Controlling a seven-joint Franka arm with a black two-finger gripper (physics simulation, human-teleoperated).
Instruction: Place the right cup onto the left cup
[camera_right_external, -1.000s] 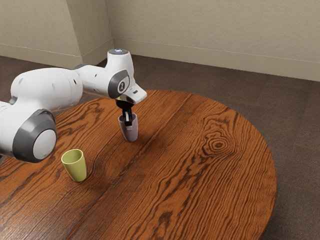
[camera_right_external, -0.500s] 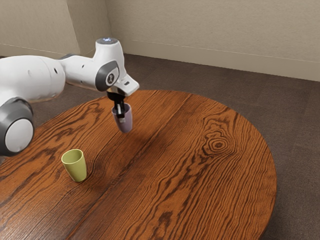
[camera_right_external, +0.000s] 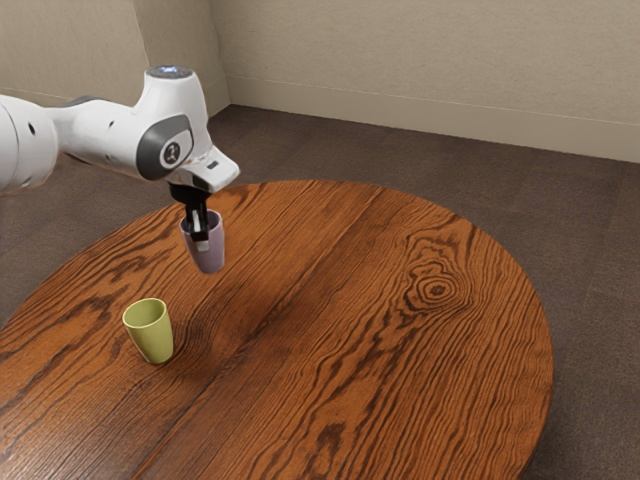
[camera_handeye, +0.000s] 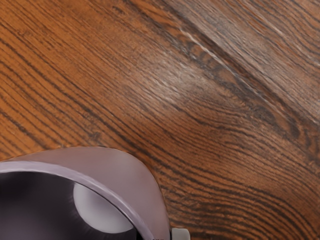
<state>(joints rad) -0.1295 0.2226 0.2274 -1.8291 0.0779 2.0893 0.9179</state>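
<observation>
The exterior view cropped the arm (camera_right_external: 100, 133) at left, the table (camera_right_external: 350, 400) at bottom; the lilac cup (camera_right_external: 212, 257) seemed partly hidden.

The tool (camera_right_external: 202, 238) brought the purple cup (camera_right_external: 212, 258) nearer the green cup (camera_right_external: 153, 338).

The smooth lilac cup (camera_right_external: 210, 257), mouth up, hangs gripped by its wall between the jaws; the yellow-green cup (camera_right_external: 152, 337), tapered and open, stands upright, lower than the jaws, toward the exterior view's left
</observation>
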